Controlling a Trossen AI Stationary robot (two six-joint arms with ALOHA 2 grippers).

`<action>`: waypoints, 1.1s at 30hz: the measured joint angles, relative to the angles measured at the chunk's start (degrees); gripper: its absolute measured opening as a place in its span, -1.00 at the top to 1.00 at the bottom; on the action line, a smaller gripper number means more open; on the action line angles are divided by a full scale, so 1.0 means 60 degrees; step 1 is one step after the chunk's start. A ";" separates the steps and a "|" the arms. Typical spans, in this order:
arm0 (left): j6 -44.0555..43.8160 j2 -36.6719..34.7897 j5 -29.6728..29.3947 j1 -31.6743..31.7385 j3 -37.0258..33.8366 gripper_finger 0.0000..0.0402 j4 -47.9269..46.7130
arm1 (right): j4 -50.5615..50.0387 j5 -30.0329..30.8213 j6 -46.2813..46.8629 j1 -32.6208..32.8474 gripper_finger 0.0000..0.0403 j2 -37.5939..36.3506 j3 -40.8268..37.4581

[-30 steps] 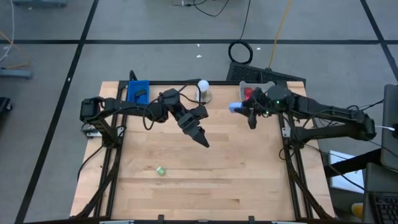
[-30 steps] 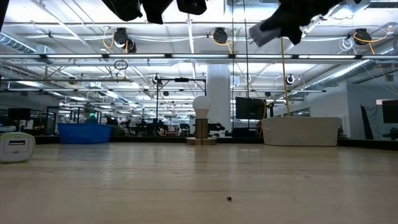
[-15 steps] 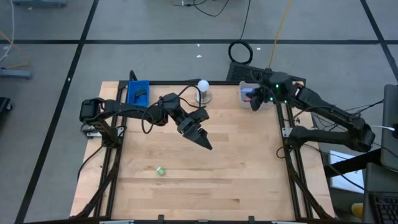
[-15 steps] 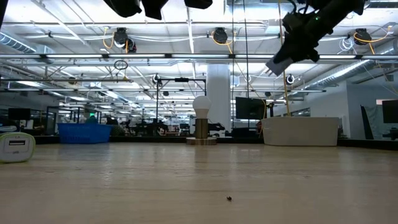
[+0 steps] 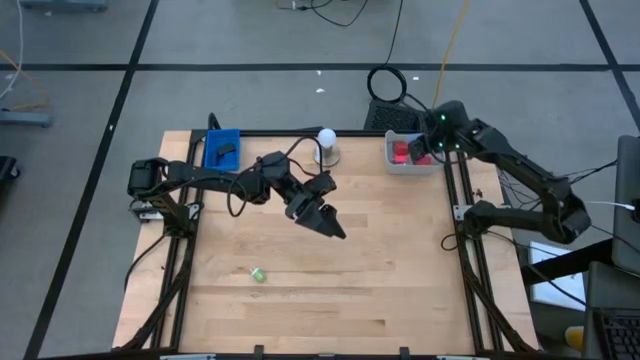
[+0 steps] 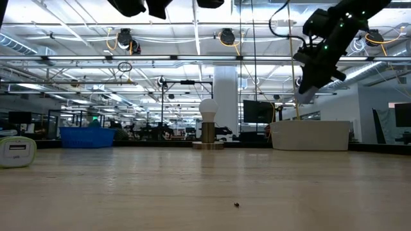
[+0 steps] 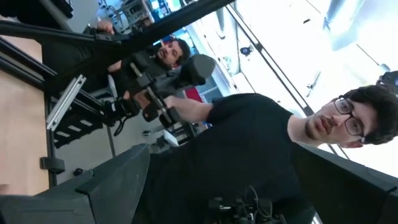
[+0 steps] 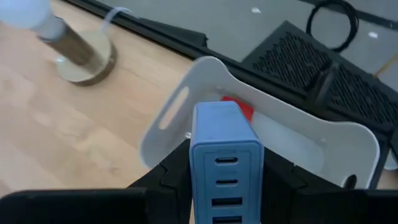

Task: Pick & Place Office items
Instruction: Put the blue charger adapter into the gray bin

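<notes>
One light-blue block (image 8: 225,163) sits clamped in the right gripper (image 8: 225,186) over the white tray (image 8: 348,140) at one o'clock; release low, centred. Left gripper (image 5: 333,229) hovers wide open.

Overhead looks straight down; low camera sits level (both share the bulb (image 5: 326,137)).

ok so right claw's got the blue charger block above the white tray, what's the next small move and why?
Probably lower a little, then open. The right claw is shut on the light-blue block, which hangs over the near wall of the white tray, where a red piece already lies. In the low view the block sits well above the tray rim, so releasing from here risks a bounce.
</notes>
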 joint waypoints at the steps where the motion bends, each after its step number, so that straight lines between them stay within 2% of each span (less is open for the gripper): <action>1: 0.0012 0.0000 0.0000 0.0000 0.0000 -0.95 0.0001 | -0.0003 0.0004 0.0000 -0.0097 0.44 0.0105 0.0000; 21: 0.0422 0.0007 -0.0004 -0.0094 0.0000 -0.95 -0.0004 | 0.0441 -0.0033 -0.0536 -0.1466 0.45 0.1606 0.0000; 33: 0.0510 0.0007 -0.0080 -0.0091 0.0000 -0.95 -0.0004 | 0.0718 -0.0292 -0.0578 -0.1590 0.45 0.2817 0.0000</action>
